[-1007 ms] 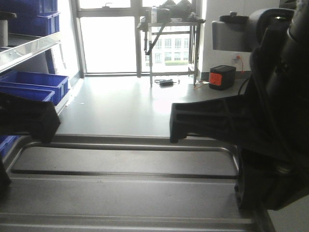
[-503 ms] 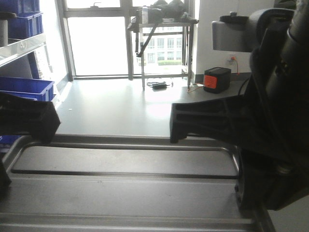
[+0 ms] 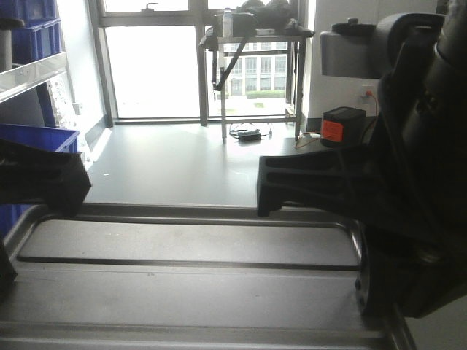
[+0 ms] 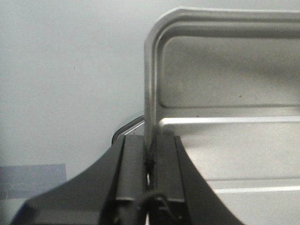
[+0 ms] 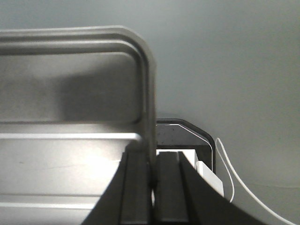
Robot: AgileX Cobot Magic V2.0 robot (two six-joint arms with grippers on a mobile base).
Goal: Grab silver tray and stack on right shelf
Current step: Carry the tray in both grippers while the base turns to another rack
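The silver tray (image 3: 190, 292) hangs in the air between the two arms and fills the lower part of the front view. It lies level, with its long ridges running from side to side across its floor. Its far rim is a dark bar against the paler floor (image 3: 182, 168) beyond.

The left gripper (image 4: 150, 159) is closed narrow on the tray's left rim. One black finger (image 4: 133, 161) presses on the outside of the rim and the other on the inside, near the middle of that side. The right gripper (image 5: 151, 176) clamps the opposite rim in the same way, with the thin metal edge pinched between its two fingers. Both wrist views show floor and part of a dark object under the tray, and a white cable (image 5: 225, 173) runs beside the right gripper.

At the left edge of the front view stands a steel shelf (image 3: 33, 73) with blue bins (image 3: 40, 138). It lies past the tray's left far corner and apart from it. Farther back are a bright window (image 3: 153, 69), a metal stand (image 3: 255, 44) and a black box (image 3: 343, 125) with an orange label.
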